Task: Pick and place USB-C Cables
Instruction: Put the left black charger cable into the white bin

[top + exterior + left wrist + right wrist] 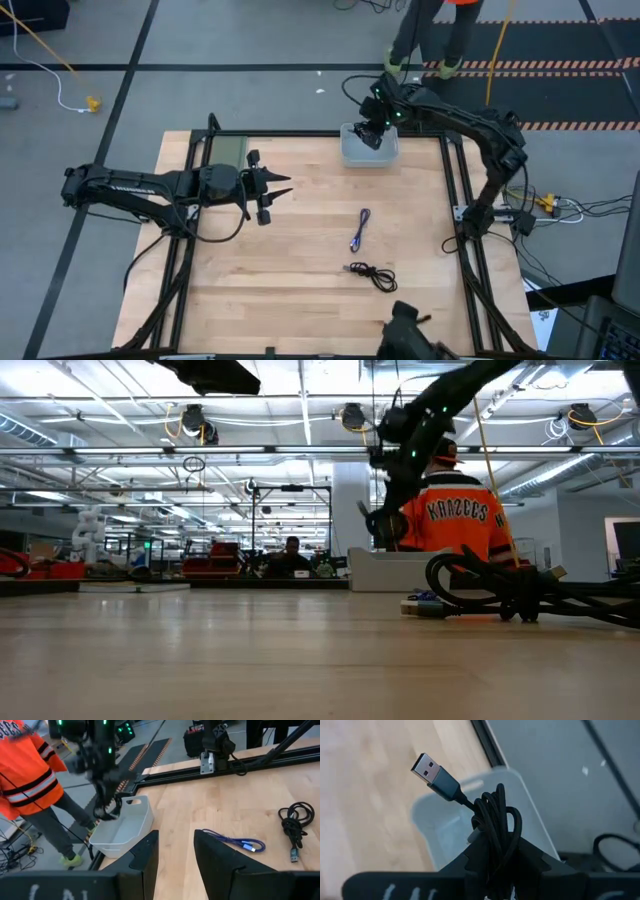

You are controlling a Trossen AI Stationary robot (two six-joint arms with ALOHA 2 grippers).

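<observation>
Your held cable is a short black one wound into a tight bundle, with a grey-shelled plug sticking out on a short tail, its metal tongue showing two small square holes. The bundle sits right between the two dark fingers of your right gripper, which are clenched on its lower part, so the coil stands up above them and the plug juts off to one side. Directly beyond it lies the white bin, so you are holding the cable over the bin's open mouth. From above, the right gripper is over the bin at the table's far edge, and the cable itself is too small to make out there; whether it already touches the bin's floor I cannot tell.

Two more cables lie on the wooden table. The blue-purple cable is folded into a straight narrow strip near the middle. The other black cable lies just nearer the front edge, loosely coiled with a plug end trailing. They are close but apart.

Your left gripper hangs above the table's left side, well apart from all three cables, its fingers spread and holding nothing.

A person in an orange jersey stands beyond the far edge, behind the bin.
</observation>
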